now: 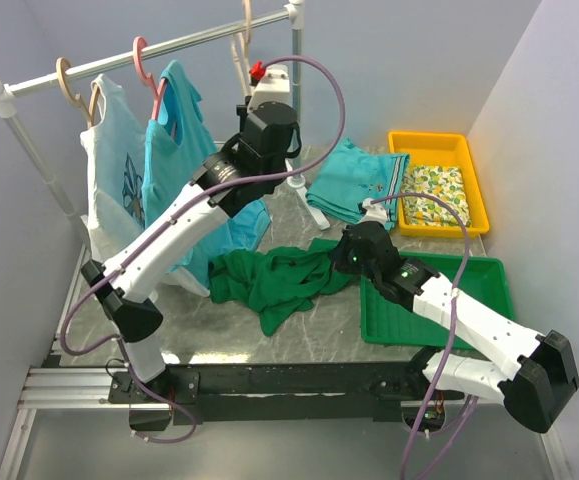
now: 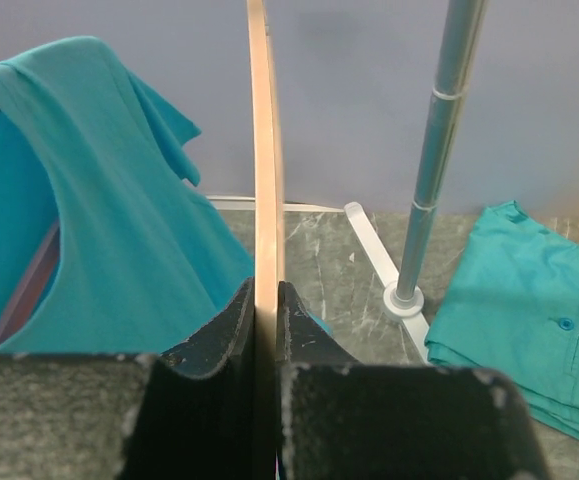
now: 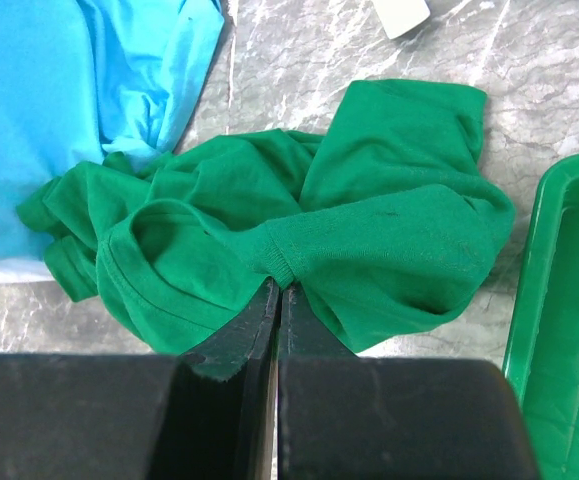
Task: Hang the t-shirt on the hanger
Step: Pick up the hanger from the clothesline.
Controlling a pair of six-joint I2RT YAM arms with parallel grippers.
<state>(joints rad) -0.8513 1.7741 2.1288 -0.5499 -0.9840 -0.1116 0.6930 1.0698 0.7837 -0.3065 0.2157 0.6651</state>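
The thin beige hanger (image 1: pixel 240 50) hangs from the rail at the back, and in the left wrist view the hanger (image 2: pixel 265 150) is a narrow upright strip. My left gripper (image 2: pixel 265 290) is shut on its lower part; in the top view the left gripper (image 1: pixel 266 85) is raised just under the rail. The dark green t-shirt (image 1: pixel 274 280) lies crumpled on the marble table. My right gripper (image 3: pixel 279 285) is shut on the ribbed collar of the t-shirt (image 3: pixel 369 220), and in the top view the right gripper (image 1: pixel 341 258) sits at the cloth's right edge.
On the rail (image 1: pixel 169 45) hang a turquoise shirt (image 1: pixel 174 150) on a pink hanger (image 1: pixel 147 60) and a white printed shirt (image 1: pixel 109 170). The rack's post (image 2: pixel 434 170) stands right of the hanger. A folded teal garment (image 1: pixel 354 180), a yellow tray (image 1: pixel 469 215) and a green tray (image 1: pixel 479 300) lie to the right.
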